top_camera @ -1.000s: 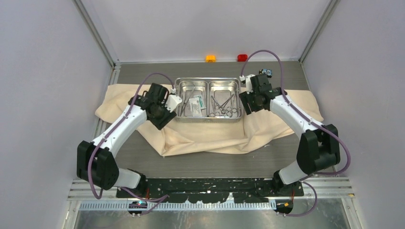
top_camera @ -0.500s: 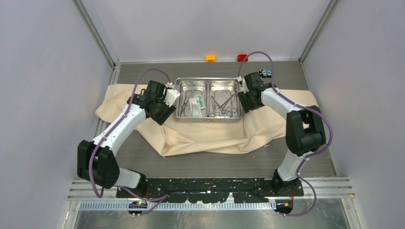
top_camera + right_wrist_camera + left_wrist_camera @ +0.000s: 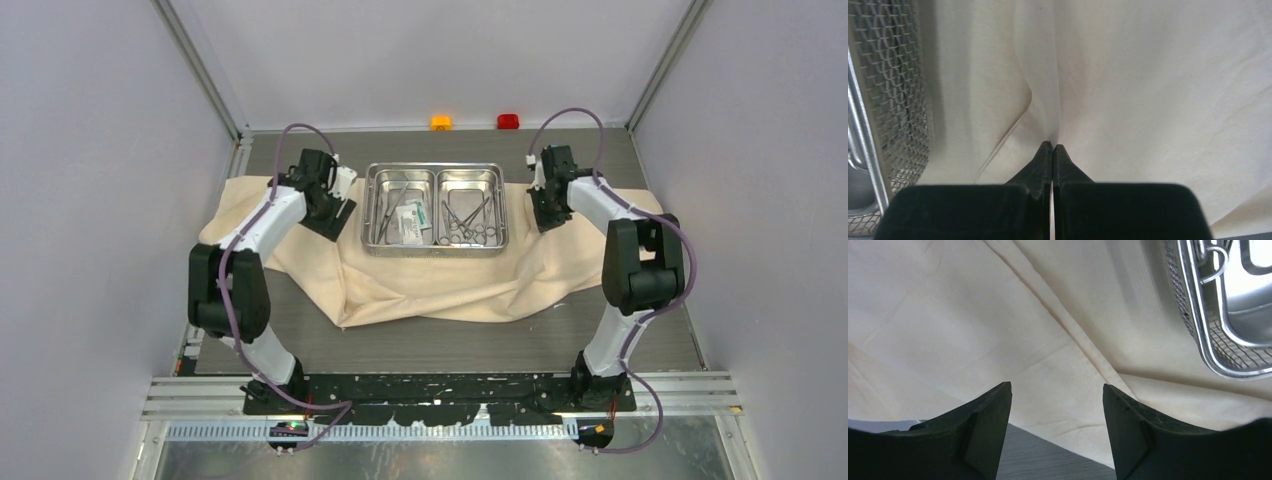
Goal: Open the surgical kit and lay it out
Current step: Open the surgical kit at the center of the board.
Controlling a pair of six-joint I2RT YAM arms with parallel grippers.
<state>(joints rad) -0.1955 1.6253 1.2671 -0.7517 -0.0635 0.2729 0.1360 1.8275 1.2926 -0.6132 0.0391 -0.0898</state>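
Right gripper (image 3: 1053, 150) is closed tip to tip on a raised crease of the beige cloth (image 3: 430, 285), with the fold running up the wrist view from its points. The mesh wall of the steel tray (image 3: 436, 168) fills the left edge of that view. Left gripper (image 3: 1057, 405) stands wide apart over flat cloth with nothing between its fingers (image 3: 993, 430). A strip of grey bench (image 3: 430, 340) shows at the bottom of its view and a corner of the tray at the upper right.

In the top view, bare bench lies just above the metal rail. Above it the cloth spreads across the middle, its lower edge rumpled and folded under. The tray rests on the cloth at centre frame, the left gripper just beside its left end and the right gripper just beside its right end. The tray's left compartment holds slim steel tools and a white and teal packet (image 3: 412, 222). Its right compartment holds ring-handled clamps (image 3: 470, 225). Along the upper edge of the bench sit an orange block (image 3: 441, 122) and a red block (image 3: 508, 122), well apart from the tray.
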